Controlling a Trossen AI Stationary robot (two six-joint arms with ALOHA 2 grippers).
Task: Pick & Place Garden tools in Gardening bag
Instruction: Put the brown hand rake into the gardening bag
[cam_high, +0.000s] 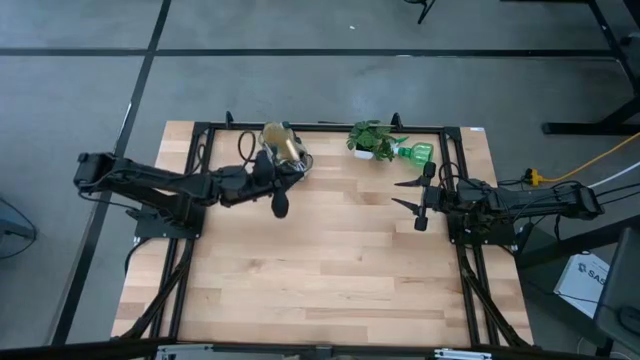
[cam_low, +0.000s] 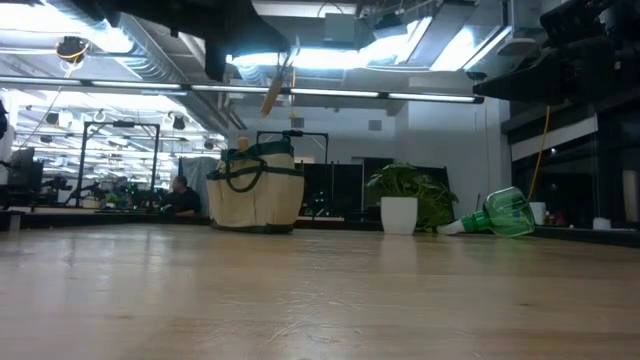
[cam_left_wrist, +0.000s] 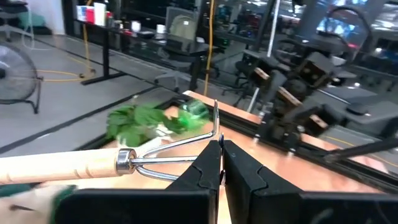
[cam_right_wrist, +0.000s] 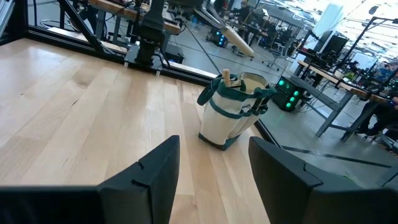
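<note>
task partly done. the left gripper (cam_left_wrist: 221, 163), upper centre of the high view, is clamped on the hand fork (cam_left_wrist: 124, 162), holding it above the gardening bag (cam_high: 281, 146); one wooden handle already stands inside the bag. the green plastic tool (cam_high: 415, 152) lies on the table (cam_high: 320, 270) at upper right, beside the potted plant (cam_high: 374, 139), not yet collected. the right gripper (cam_high: 418, 195) waits nearby, jaws apart, empty. fork: smooth pale wood, bent metal tines. bag: round tan fabric, dark green trim.

The hand fork (cam_left_wrist: 134, 158) has a pale matt wood handle and shiny metal tines. The gardening bag (cam_right_wrist: 231, 111) is tan cloth (dark green trim). The table (cam_high: 320, 270) is smooth wood.
</note>
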